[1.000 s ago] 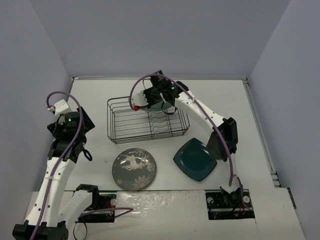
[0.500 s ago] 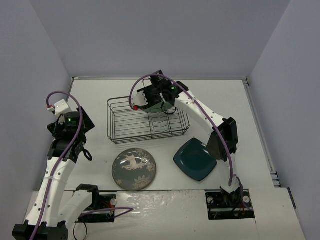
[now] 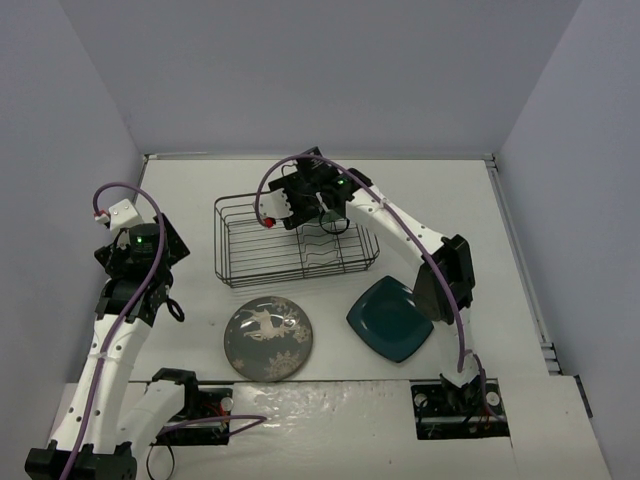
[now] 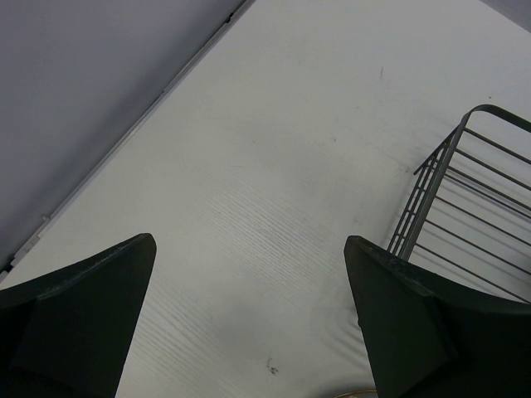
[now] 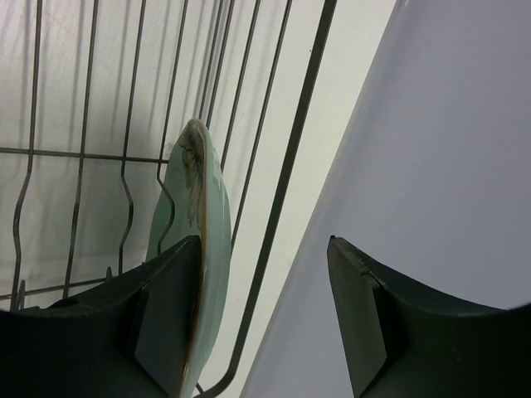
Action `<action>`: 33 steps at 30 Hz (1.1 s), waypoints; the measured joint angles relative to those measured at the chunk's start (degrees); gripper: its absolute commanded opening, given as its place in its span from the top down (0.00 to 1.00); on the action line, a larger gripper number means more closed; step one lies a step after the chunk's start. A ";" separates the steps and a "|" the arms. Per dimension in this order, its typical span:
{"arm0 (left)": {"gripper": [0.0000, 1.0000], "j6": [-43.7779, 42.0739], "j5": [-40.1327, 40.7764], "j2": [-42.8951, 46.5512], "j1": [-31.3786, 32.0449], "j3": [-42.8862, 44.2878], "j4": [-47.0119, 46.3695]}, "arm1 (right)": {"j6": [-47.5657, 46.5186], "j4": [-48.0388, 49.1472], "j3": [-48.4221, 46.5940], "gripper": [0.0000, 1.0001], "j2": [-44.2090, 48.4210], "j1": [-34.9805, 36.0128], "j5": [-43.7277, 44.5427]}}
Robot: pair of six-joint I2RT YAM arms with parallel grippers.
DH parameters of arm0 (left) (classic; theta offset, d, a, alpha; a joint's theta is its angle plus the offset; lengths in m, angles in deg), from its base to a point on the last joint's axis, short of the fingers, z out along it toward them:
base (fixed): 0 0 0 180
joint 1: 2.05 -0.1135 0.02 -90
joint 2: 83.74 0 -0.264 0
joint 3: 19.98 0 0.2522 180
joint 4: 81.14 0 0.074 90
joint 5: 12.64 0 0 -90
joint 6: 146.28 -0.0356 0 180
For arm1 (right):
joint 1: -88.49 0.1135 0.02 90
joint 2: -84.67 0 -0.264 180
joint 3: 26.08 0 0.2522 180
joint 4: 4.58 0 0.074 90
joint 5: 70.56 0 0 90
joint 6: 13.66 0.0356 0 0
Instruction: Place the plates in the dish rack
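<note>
The mint-green plate (image 5: 197, 224) stands on edge in the wavy slots of the black wire dish rack (image 3: 219, 240). My right gripper (image 5: 264, 249) is open above the middle of the rack's far side. Its left finger lies against the plate's rim and its right finger stands well clear. The dark grey deer plate (image 3: 268, 338) lies flat in front of the rack. The dark teal square plate (image 3: 390, 318) lies flat to its right. My left gripper (image 4: 249, 257) (image 3: 140, 255) is open and empty, raised left of the rack.
The rack's left corner (image 4: 452, 186) shows in the left wrist view. Grey walls enclose the table on the left, back and right. The back wall is close behind the rack's far rim (image 5: 286, 174). Both arm bases sit at the near edge.
My right gripper has opened above the mint-green plate. The left arm and the two flat plates have not moved.
</note>
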 measured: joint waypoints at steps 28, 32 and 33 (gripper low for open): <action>0.03 0.00 -0.44 -0.02 0.00 0.00 -0.01 | -0.08 -2.30 5.00 0.00 5.93 2.75 -1.61; 0.03 0.00 -0.45 -0.02 0.00 0.00 -0.01 | -0.30 -4.14 5.62 0.00 6.89 3.26 -2.69; 0.03 0.00 -0.46 -0.02 0.00 0.00 0.00 | -0.38 -4.65 5.81 0.00 7.31 3.50 -3.15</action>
